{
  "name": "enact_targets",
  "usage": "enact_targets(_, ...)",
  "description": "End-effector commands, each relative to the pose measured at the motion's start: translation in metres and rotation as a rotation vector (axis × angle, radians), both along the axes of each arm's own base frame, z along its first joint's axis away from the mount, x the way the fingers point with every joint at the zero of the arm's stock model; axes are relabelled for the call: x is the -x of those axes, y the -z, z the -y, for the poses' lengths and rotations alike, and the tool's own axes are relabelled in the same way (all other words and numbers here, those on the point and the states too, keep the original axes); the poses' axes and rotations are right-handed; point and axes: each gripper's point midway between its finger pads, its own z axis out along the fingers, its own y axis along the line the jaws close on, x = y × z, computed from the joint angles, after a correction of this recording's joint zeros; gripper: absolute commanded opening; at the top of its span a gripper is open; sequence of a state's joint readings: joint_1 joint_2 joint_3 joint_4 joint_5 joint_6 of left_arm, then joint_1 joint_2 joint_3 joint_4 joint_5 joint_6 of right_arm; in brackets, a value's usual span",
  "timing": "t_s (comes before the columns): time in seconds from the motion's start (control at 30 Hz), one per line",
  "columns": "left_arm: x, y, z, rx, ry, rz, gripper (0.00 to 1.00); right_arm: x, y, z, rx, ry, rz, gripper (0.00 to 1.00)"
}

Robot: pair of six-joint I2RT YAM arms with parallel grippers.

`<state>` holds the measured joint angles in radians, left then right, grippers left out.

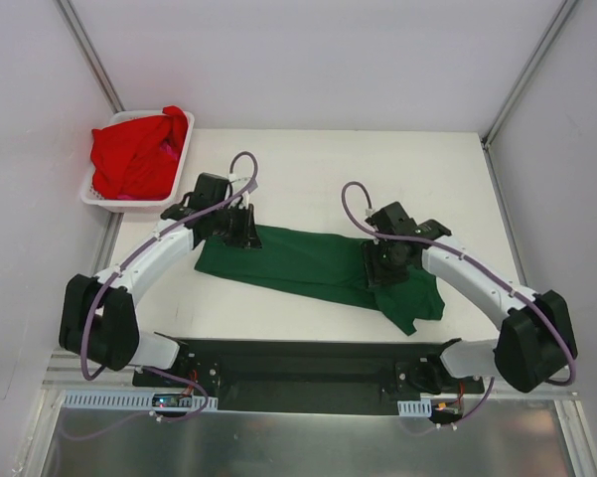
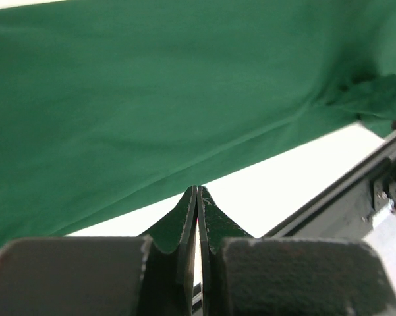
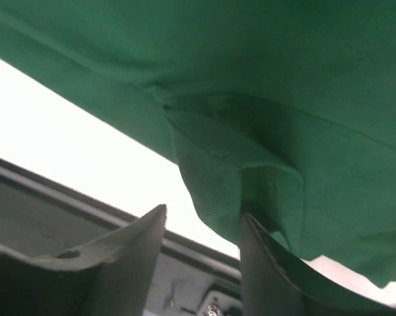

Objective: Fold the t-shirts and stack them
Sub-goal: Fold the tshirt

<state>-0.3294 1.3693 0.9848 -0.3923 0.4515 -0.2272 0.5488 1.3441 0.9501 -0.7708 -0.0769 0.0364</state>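
The green t-shirt [image 1: 308, 263] lies stretched across the middle of the table [image 1: 377, 169], its long axis running from upper left to lower right. The left gripper [image 1: 240, 227] is shut and empty above its upper-left end. The right gripper [image 1: 385, 266] is over the lower-right end, fingers parted, with cloth sagging against one finger and nothing grasped. Red t-shirts [image 1: 134, 154] sit in the white basket [image 1: 91, 191] at upper left. No writing is legible.
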Motion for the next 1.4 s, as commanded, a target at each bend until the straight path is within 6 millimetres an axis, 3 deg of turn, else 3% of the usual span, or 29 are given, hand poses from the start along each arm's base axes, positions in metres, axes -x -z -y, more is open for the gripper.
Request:
enact_targets(0.0, -0.008, -0.026, 0.042, 0.118, 0.12, 0.079, 0.0, -0.02, -0.032, 0.014, 0.026, 0.122, 0.176, 0.52)
enact_targets(0.23, -0.003, -0.037, 0.116, 0.256, 0.305, 0.102, 0.0, -0.004, -0.042, 0.046, 0.075, 0.283, 0.236, 0.52)
enact_targets(0.4, -0.005, -0.023, 0.166, 0.301, 0.399, 0.076, 0.0, 0.003, -0.043, 0.064, 0.146, 0.344, 0.244, 0.49)
enact_targets(0.5, -0.003, -0.01, 0.197, 0.328, 0.458, 0.05, 0.0, 0.001, -0.057, 0.065, 0.101, 0.391, 0.299, 0.42)
enact_targets(0.53, 0.0, 0.005, 0.206, 0.322, 0.478, 0.019, 0.0, 0.001, -0.061, 0.066, 0.092, 0.405, 0.318, 0.38)
enact_targets(0.57, -0.002, 0.002, 0.216, 0.332, 0.496, 0.032, 0.0, -0.001, -0.067, 0.07, 0.082, 0.434, 0.351, 0.27)
enact_targets(0.67, -0.001, 0.015, 0.234, 0.319, 0.527, 0.037, 0.0, -0.003, -0.092, 0.076, 0.024, 0.482, 0.454, 0.06)
enact_targets(0.7, -0.004, 0.018, 0.236, 0.308, 0.526, 0.05, 0.0, -0.003, -0.103, 0.081, 0.004, 0.496, 0.502, 0.04)
enact_targets(0.83, -0.004, 0.03, 0.25, 0.291, 0.557, 0.064, 0.0, -0.002, -0.118, 0.09, -0.004, 0.517, 0.569, 0.02)
enact_targets(1.0, 0.004, 0.05, 0.267, 0.268, 0.59, 0.053, 0.0, -0.001, -0.116, 0.089, -0.002, 0.505, 0.558, 0.01)
enact_targets(1.13, -0.003, 0.072, 0.274, 0.201, 0.57, 0.049, 0.0, -0.001, -0.114, 0.087, -0.01, 0.501, 0.553, 0.01)
enact_targets(1.37, -0.021, 0.101, 0.267, 0.065, 0.511, 0.024, 0.0, 0.0, -0.117, 0.087, -0.018, 0.502, 0.561, 0.01)
